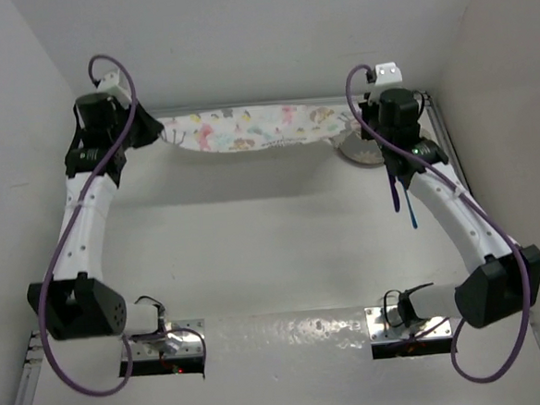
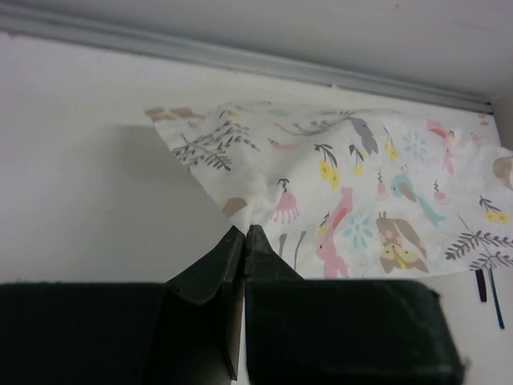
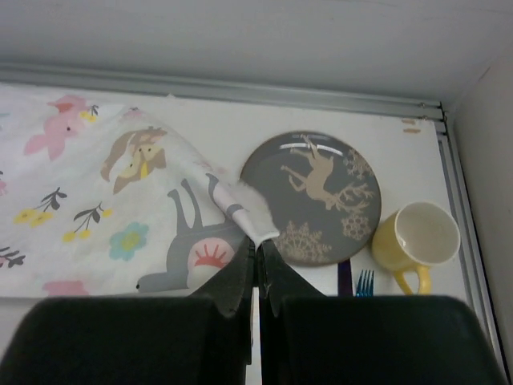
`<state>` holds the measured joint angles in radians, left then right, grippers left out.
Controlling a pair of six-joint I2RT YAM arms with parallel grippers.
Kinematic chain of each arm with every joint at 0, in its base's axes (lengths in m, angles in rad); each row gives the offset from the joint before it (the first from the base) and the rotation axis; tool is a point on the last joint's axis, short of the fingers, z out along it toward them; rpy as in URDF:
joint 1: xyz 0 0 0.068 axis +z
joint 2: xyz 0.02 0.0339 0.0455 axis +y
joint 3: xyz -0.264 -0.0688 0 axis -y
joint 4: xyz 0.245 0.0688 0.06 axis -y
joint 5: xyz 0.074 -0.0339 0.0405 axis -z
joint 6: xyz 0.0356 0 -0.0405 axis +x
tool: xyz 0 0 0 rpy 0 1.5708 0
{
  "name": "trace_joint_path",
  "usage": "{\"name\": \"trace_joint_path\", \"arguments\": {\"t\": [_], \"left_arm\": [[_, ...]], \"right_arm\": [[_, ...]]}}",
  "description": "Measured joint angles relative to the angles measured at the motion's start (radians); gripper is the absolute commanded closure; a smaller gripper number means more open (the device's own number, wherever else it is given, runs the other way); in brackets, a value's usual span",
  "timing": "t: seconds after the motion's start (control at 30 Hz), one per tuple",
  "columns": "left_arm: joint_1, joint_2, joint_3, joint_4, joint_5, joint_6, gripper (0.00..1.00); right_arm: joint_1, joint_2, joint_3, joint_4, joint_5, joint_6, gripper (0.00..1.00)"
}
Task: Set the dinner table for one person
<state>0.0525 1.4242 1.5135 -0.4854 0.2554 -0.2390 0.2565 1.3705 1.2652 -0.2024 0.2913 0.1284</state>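
Observation:
A cloth printed with pastel animals (image 1: pixel 246 128) hangs stretched between my two grippers over the far part of the white dinner table (image 1: pixel 255 250). My left gripper (image 1: pixel 157 132) is shut on the cloth's left corner; in the left wrist view the jaws (image 2: pixel 243 233) pinch the cloth (image 2: pixel 361 200) at its edge. My right gripper (image 1: pixel 357 124) is shut on the right corner; in the right wrist view the jaws (image 3: pixel 256 241) hold a rolled tip of the cloth (image 3: pixel 104 200).
A grey plate with a deer pattern (image 3: pixel 317 196) lies at the far right, partly seen in the top view (image 1: pixel 364 151). A yellow mug (image 3: pixel 417 237) stands right of it. A blue fork (image 3: pixel 365 282) and a purple utensil (image 3: pixel 345 277) lie near them. A metal rail (image 3: pixel 240 90) runs along the far edge.

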Motion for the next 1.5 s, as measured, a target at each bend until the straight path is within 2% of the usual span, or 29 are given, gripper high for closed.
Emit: {"name": "trace_joint_path", "arguments": {"t": [0.13,0.33,0.43,0.47,0.5,0.53,0.57,0.6,0.67,0.73,0.9,1.07,1.3,1.5], "left_arm": [[0.002,-0.183,-0.320,0.064,-0.026,-0.010,1.00],[0.003,-0.218,-0.661,0.064,-0.052,-0.085,0.99],[0.004,-0.222,-0.782,0.035,-0.045,-0.128,0.88],[0.004,-0.238,-0.821,0.028,-0.044,-0.143,0.81],[0.004,-0.263,-0.850,0.014,-0.045,-0.156,0.77],[0.004,-0.303,-0.873,-0.008,-0.045,-0.171,0.75],[0.004,-0.344,-0.887,-0.026,-0.047,-0.185,0.68],[0.004,-0.409,-0.890,-0.042,-0.052,-0.202,0.55],[0.004,-0.467,-0.886,-0.042,-0.061,-0.214,0.52],[0.004,-0.508,-0.870,-0.056,-0.075,-0.219,0.48],[0.004,-0.508,-0.835,-0.054,-0.098,-0.208,0.47],[-0.011,-0.363,-0.793,0.019,-0.113,-0.177,0.48],[-0.231,-0.055,-0.718,0.141,-0.259,-0.174,0.48],[-0.332,0.101,-0.708,0.237,-0.370,-0.204,0.49]], "right_arm": [[0.000,-0.118,-0.209,0.029,-0.081,0.026,1.00],[0.045,-0.126,-0.570,-0.055,-0.170,0.139,1.00],[0.108,-0.125,-0.681,-0.150,-0.187,0.215,0.93],[0.132,-0.137,-0.709,-0.171,-0.187,0.248,0.90],[0.146,-0.154,-0.726,-0.190,-0.187,0.275,0.82],[0.156,-0.183,-0.742,-0.214,-0.184,0.308,0.81],[0.158,-0.212,-0.750,-0.233,-0.177,0.330,0.80],[0.158,-0.254,-0.752,-0.264,-0.161,0.357,0.65],[0.158,-0.294,-0.749,-0.285,-0.134,0.386,0.40],[0.158,-0.312,-0.734,-0.322,-0.099,0.396,0.37],[0.158,-0.288,-0.635,-0.357,0.002,0.371,0.39],[0.128,-0.145,-0.470,-0.274,0.025,0.308,0.40],[0.094,0.133,-0.309,-0.182,-0.047,0.229,0.37],[0.093,0.168,-0.300,-0.167,-0.114,0.214,0.34]]}}
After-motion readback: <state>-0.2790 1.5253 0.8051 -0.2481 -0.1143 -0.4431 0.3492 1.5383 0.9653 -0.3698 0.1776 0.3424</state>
